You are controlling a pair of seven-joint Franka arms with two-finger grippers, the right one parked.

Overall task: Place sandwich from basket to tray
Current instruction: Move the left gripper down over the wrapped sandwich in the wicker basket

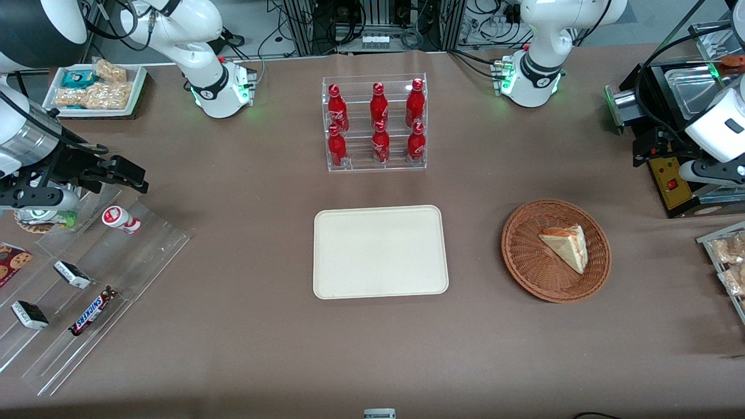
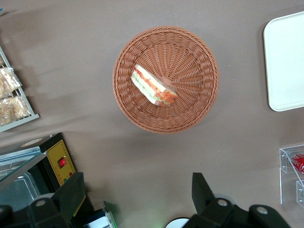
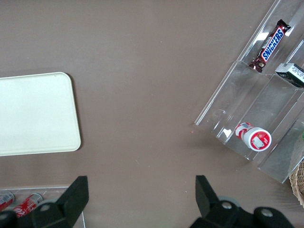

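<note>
brown cloth covers the whole surface (image 1: pixel 244 326), and its nearest stretch to the front camera lies bare. next in size is the cream tray (image 1: pixel 380 251), flat on the cloth in the middle, with nothing on it. farther from the camera than the tray stands a clear rack of red bottles (image 1: pixel 376 124), six of them in two rows. toward the working arm's end, beside the tray but well apart from it, sits the round wicker basket (image 1: pixel 524 256). the sandwich (image 1: pixel 566 247) lies inside it, a pale wedge on the weave, its red and green filling showing along the cut edge in the left wrist view (image 2: pixel 153 86).

the left arm's tool (image 2: pixel 137 190) hangs up high, farther from the front camera than the basket and near the black machine (image 1: pixel 669 174) at the working arm's end. seen from its own wrist, the two dark fingers (image 2: pixel 202 190) stand spread wide apart, released, with nothing between them and nothing touching them. the basket and sandwich sit well clear of the fingertips.

smaller things: a clear stepped stand (image 1: pixel 87 279) toward the parked arm's end carries a snickers bar (image 1: pixel 92 311), a small red-and-white cup (image 1: pixel 121 219) and two small black-and-white boxes. a white tray of tan snacks (image 1: pixel 96 88) sits farther from the camera than that stand.
</note>
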